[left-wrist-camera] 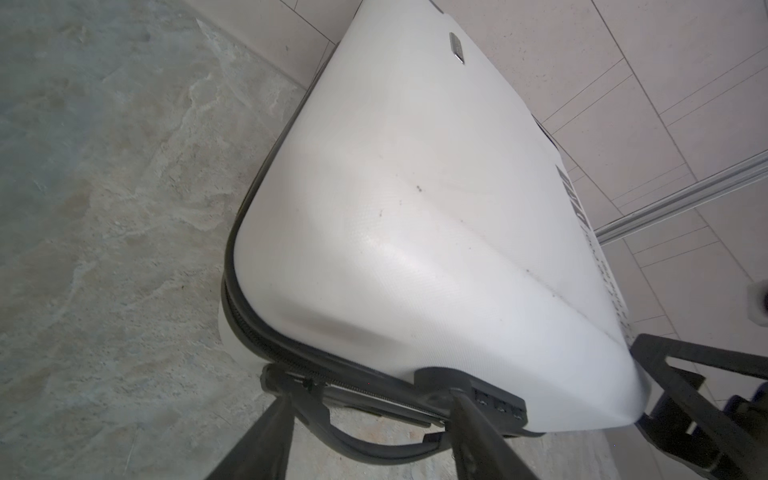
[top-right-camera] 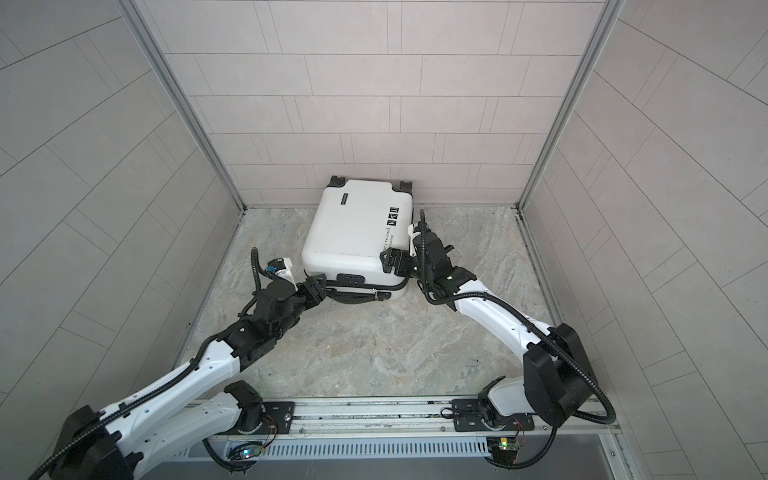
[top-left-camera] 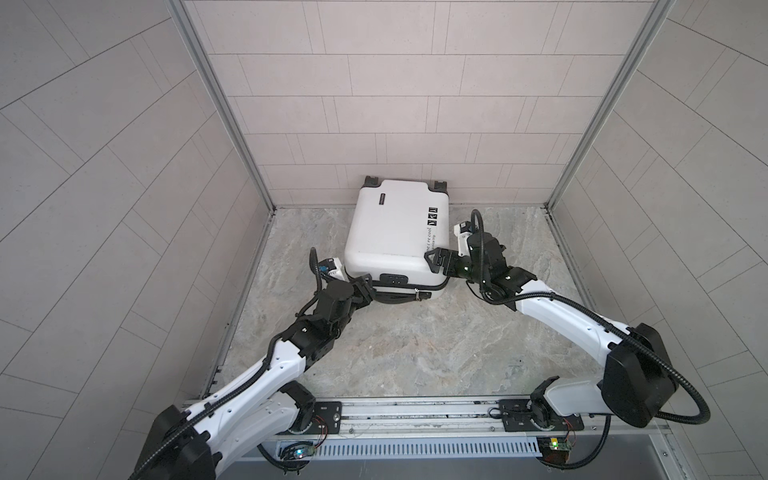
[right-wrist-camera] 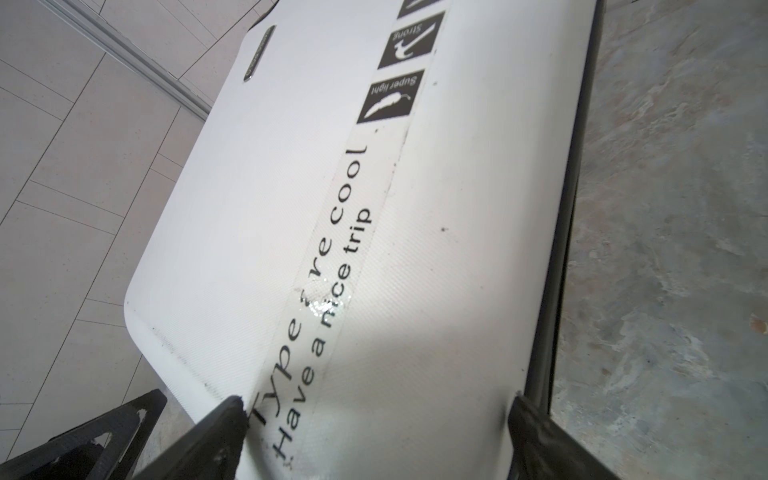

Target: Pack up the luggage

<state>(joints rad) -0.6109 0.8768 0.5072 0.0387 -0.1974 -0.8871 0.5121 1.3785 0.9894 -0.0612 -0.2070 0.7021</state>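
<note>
Luggage (top-left-camera: 395, 232), a small white hard-shell suitcase, lies flat on the grey marbled floor (top-left-camera: 415, 345). Its black wheels (top-left-camera: 371, 181) sit at the foot of the tiled back wall (top-left-camera: 395, 104), and its handle side is turned toward the robot. The left pincer (top-left-camera: 365, 286) is at the case's near left corner with its jaws partly apart. In the left wrist view one fingertip sits at the black zip seam (left-wrist-camera: 257, 332) and the other just beside the combination lock (left-wrist-camera: 498, 405). The black carry handle (left-wrist-camera: 374, 449) arcs across the gap between them. The right pincer (top-left-camera: 436, 262) is at the near right corner, spread fully wide. In the right wrist view its fingertips (right-wrist-camera: 232, 409) rest on the white shell, one on each side of the black lettering (right-wrist-camera: 332, 270). That lettering runs toward three small black stickers (top-left-camera: 433, 217).
</note>
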